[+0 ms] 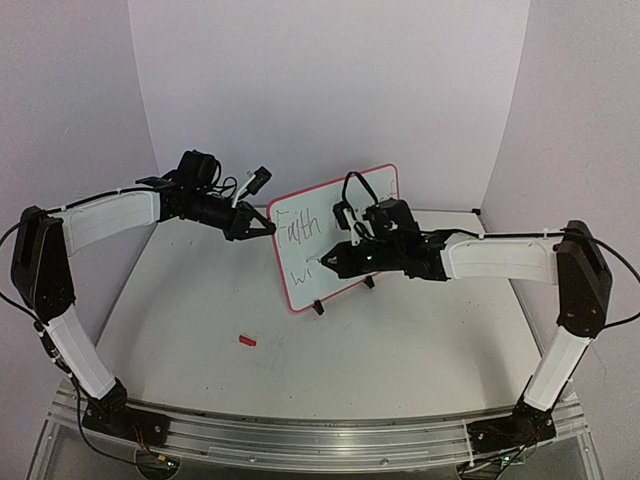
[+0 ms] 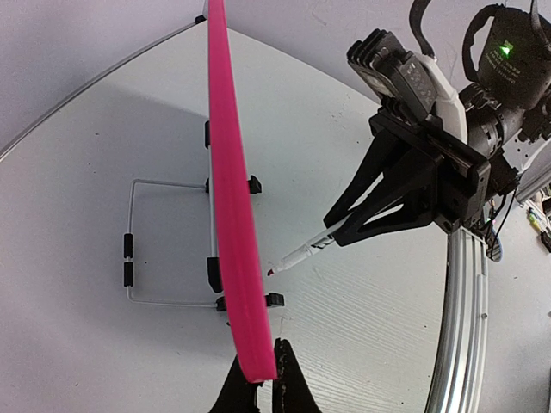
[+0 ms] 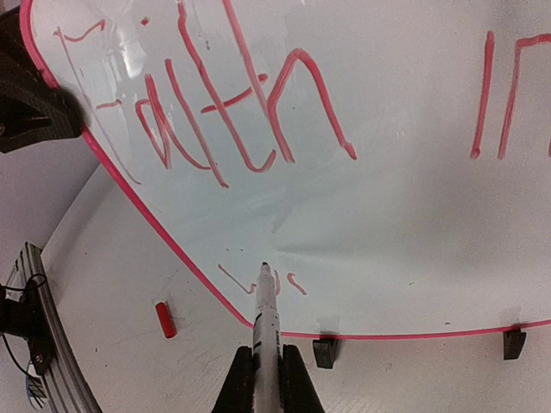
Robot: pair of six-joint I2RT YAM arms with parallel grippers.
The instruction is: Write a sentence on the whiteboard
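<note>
Right gripper (image 3: 267, 366), clamped on thin white marker (image 3: 266, 314), works red-rimmed white whiteboard (image 3: 387, 224) at 7 o'clock; light pressure advised, left gripper (image 2: 258, 380) pinching rim at 10 o'clock.

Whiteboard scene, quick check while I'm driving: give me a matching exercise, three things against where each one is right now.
Things:
1. whiteboard
2. marker
3. red cap

Places:
A. lying loose on the table, in front of the board
B. clamped in the right pincer, tip pointing at the lower line of writing
C. standing on black clip feet, its pink rim pinched by the left pincer

Pairs: 1-C, 2-B, 3-A
</note>
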